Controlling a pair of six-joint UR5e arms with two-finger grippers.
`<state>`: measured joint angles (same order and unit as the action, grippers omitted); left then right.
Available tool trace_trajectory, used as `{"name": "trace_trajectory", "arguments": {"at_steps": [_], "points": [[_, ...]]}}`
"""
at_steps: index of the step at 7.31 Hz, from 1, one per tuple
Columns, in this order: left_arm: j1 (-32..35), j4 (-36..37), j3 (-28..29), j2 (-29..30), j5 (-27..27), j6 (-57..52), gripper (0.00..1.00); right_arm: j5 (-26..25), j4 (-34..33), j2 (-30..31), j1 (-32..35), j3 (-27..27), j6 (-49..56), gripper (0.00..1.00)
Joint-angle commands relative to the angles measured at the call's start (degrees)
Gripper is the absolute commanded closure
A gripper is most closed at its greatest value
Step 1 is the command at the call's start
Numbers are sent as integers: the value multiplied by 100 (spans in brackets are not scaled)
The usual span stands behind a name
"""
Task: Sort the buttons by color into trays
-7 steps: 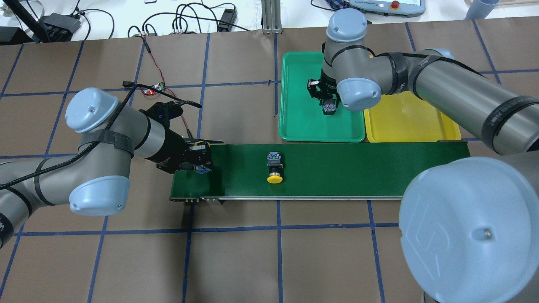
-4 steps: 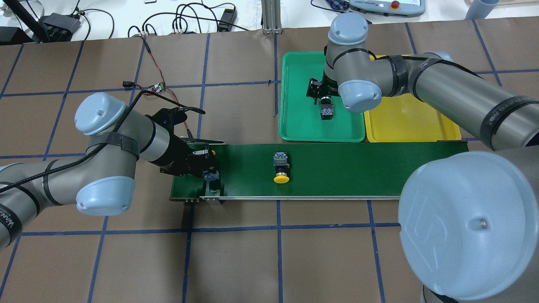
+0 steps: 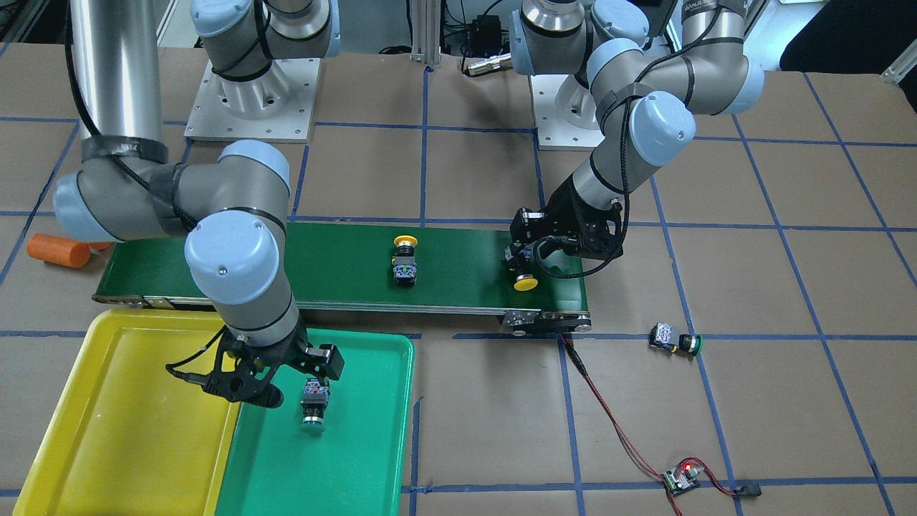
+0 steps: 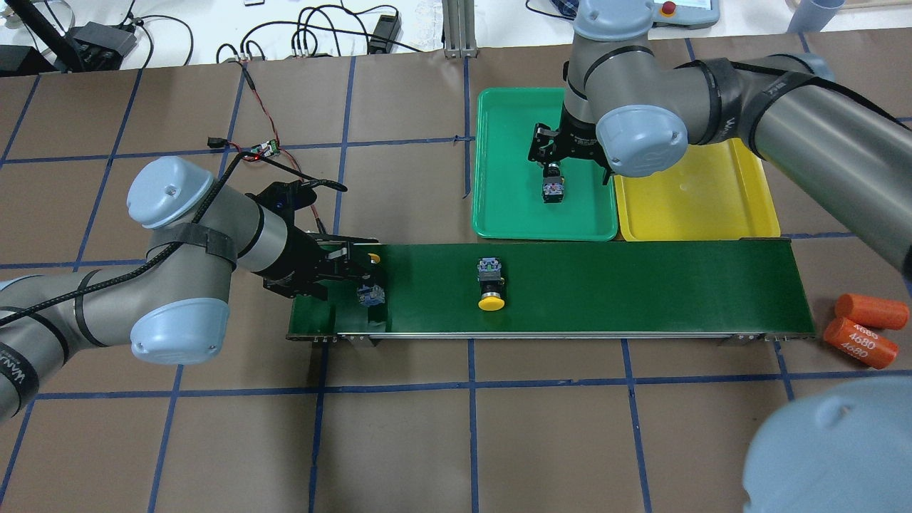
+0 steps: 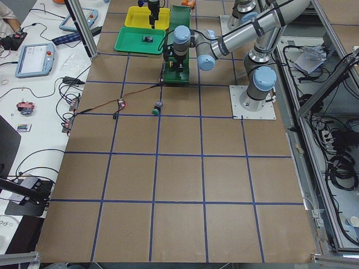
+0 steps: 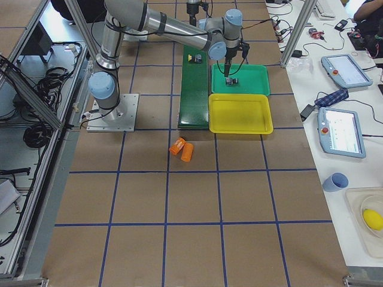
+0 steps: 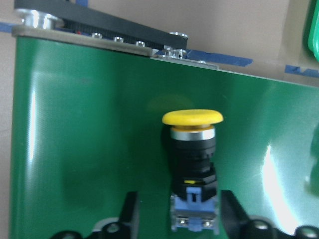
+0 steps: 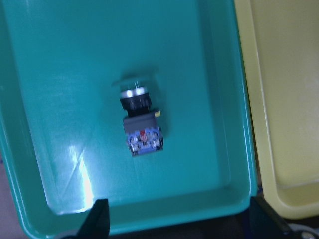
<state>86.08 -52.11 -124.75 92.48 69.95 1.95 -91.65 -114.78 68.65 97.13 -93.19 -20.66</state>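
Conveyor belt carried middle yellow button rightward

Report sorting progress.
Done: one green button lies in the green tray, right gripper open above it. In hand: nothing; the open left gripper straddles a yellow button on the belt. Left: that one, the mid-belt yellow button, and the green button on the table; yellow tray empty.

Bright, even light from overhead; shadows on the table are faint and short. White glare streaks the belt in the left wrist view and the green tray in the right wrist view, which is slightly soft. Wide views are sharp.
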Motion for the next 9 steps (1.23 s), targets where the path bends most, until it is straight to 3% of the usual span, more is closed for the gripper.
{"name": "trace_trajectory", "arguments": {"at_steps": [1, 2, 3, 4, 6, 7, 8, 9], "points": [[-82, 35, 56, -116, 27, -46, 0, 225, 114, 595, 208, -637, -358, 0], [-144, 61, 91, -169, 167, -46, 0, 253, 96, 623, 384, -657, -517, 0], [-379, 0, 291, -187, 925, -168, 0, 375, 96, 589, 603, -683, -788, 0], [-765, -157, 633, -65, 1185, -412, 0, 437, 96, 475, 797, -779, -913, 0], [-1460, -343, 1284, 425, 1205, 273, 0, 411, 96, 457, 825, -1077, -862, 0], [-1698, -308, 1304, 628, 1214, 610, 0, 350, 96, 448, 808, -1227, -835, 0], [-1839, -282, 1313, 804, 1223, 1109, 0, 332, 96, 448, 755, -1272, -783, 18], [-1963, -221, 1339, 1024, 1231, 1636, 0, 367, 166, 448, 711, -1263, -738, 66]]}}
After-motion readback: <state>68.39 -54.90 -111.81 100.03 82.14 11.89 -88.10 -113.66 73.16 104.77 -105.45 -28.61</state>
